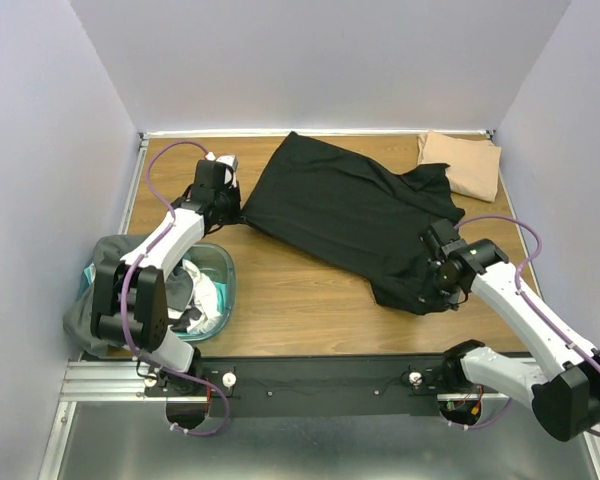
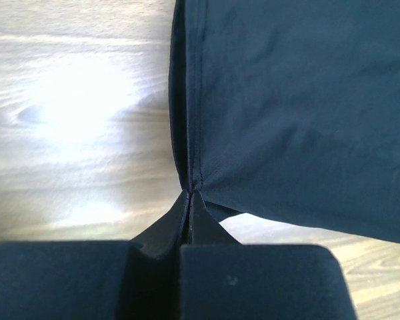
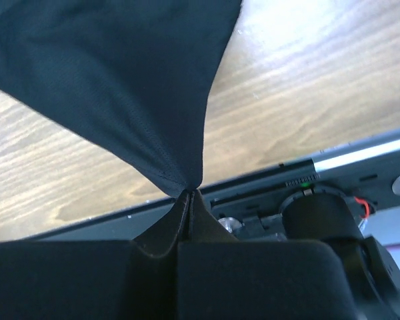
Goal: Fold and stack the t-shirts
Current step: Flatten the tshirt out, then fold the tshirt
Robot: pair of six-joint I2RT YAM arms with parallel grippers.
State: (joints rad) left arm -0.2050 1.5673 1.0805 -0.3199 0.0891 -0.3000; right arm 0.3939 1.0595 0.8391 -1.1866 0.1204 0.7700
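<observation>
A black t-shirt [image 1: 345, 215] lies stretched across the middle of the wooden table, held between both arms. My left gripper [image 1: 235, 208] is shut on its left corner; in the left wrist view the hem of the black t-shirt [image 2: 293, 113] is pinched at the tips of that gripper [image 2: 189, 195]. My right gripper [image 1: 440, 275] is shut on the shirt's near right corner, and in the right wrist view the black t-shirt [image 3: 120, 87] hangs taut from the gripper tips [image 3: 189, 193]. A tan-beige t-shirt [image 1: 462, 162] lies folded at the far right corner.
A teal plastic tub [image 1: 220, 285] at the near left holds dark grey and white cloth [image 1: 202, 297], with grey cloth [image 1: 85, 310] draped over its left side. Grey walls close in the table on three sides. A black rail [image 1: 320, 378] runs along the near edge.
</observation>
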